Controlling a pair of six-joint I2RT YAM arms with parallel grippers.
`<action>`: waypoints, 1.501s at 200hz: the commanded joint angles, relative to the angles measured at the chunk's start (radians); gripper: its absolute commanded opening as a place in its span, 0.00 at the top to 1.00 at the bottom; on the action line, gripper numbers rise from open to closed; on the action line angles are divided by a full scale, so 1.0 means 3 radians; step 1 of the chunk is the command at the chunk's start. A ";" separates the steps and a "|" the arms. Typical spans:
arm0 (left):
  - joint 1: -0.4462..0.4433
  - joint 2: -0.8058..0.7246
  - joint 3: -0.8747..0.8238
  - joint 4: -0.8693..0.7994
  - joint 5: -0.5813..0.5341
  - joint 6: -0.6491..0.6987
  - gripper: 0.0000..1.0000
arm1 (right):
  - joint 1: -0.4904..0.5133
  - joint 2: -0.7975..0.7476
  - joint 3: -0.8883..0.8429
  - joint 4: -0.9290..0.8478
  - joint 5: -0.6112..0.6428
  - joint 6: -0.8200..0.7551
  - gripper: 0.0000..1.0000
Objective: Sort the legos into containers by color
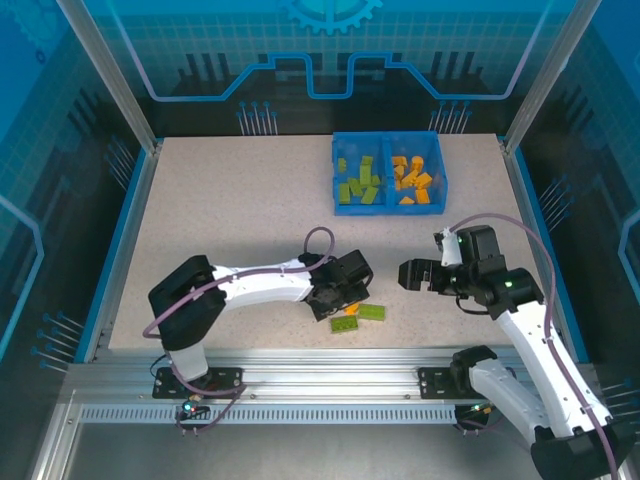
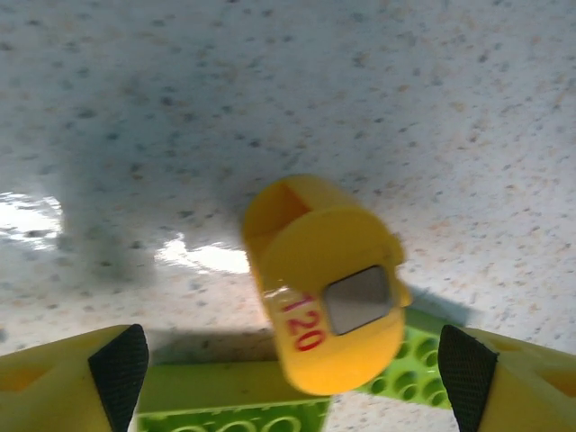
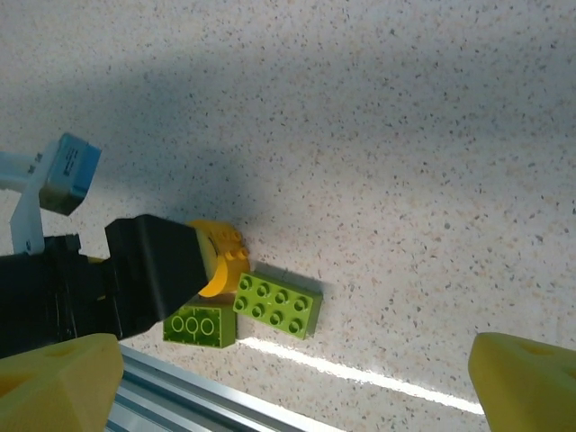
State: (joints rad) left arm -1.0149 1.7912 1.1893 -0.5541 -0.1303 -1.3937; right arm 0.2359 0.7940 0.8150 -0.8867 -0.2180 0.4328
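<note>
Speckled table [image 1: 230, 200] inside blue walls [image 1: 330, 50].
Glare streaks the table just ahead of the left gripper [image 1: 350, 302]; aluminium posts [image 1: 105, 70] stand far beyond it.

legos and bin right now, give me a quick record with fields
bin: blue bin, far side of the table, two compartments
left compartment: green legos
right compartment: orange legos
loose near front edge: two green bricks, one orange curved piece beside them
left claw: open, straddling the curved piece, pads clear of it
right claw: open, empty
</note>
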 commanded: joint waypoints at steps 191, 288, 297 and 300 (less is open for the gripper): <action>0.0013 0.0098 0.1235 0.0206 -0.0998 0.2066 0.69 | 0.0059 -0.0712 0.0302 -0.0261 0.0297 0.0630 0.00; 0.0732 0.2699 0.4846 0.0700 -0.0317 0.3776 0.66 | 0.0060 -0.0969 0.0082 -0.0195 0.0307 0.0920 0.00; 0.0790 0.2824 0.4939 0.0829 -0.0226 0.3774 0.66 | 0.0059 -0.0992 0.0079 -0.0220 0.0315 0.0916 0.00; 0.0809 0.2852 0.4951 0.0868 -0.0199 0.3768 0.66 | 0.0061 -0.0999 0.0079 -0.0230 0.0317 0.0915 0.00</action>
State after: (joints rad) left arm -0.8101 2.5603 2.5622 -0.3462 -0.2893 -0.3573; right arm 0.2424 0.5182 0.8494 -0.9421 -0.1131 0.6846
